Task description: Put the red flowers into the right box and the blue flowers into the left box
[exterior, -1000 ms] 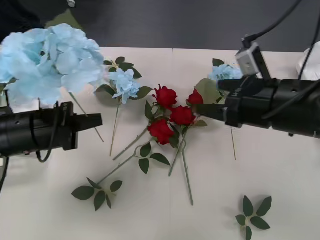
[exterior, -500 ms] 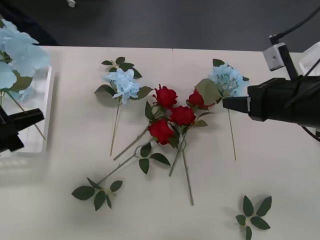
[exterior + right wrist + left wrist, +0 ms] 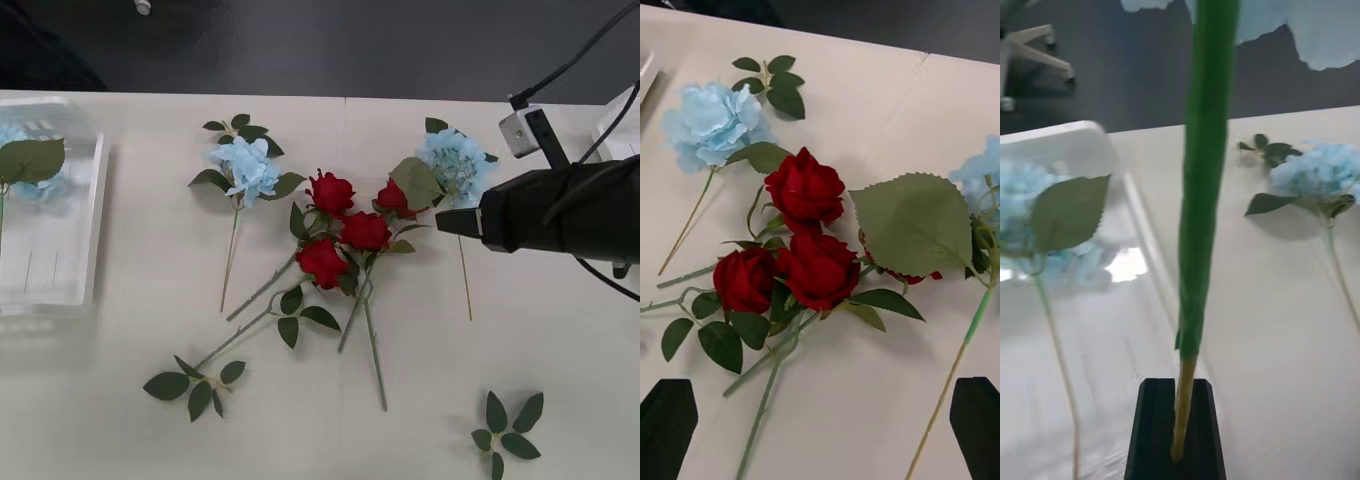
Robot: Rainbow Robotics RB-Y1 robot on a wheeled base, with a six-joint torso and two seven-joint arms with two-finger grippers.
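Four deep-red artificial roses [image 3: 345,225] lie mid-table, pale-blue hydrangea clusters [image 3: 247,166] at ten and two o'clock. Right gripper [image 3: 824,427], fingers apart, hovers above; left gripper [image 3: 1180,435] clamps a green hydrangea stem [image 3: 1204,172] over the white plastic tray [image 3: 70,290].

Four deep-red roses [image 3: 345,228] lie clustered mid-table with stems crossing, pale blue hydrangea clusters [image 3: 245,167] rest on either side, and another lies inside the white left tray [image 3: 90,230].

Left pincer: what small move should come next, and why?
Probably ease a little further over the left box, then let go. The left pincer is shut on a blue flower by its stem, held upright near the box's rim, and another blue flower already lies inside that box.
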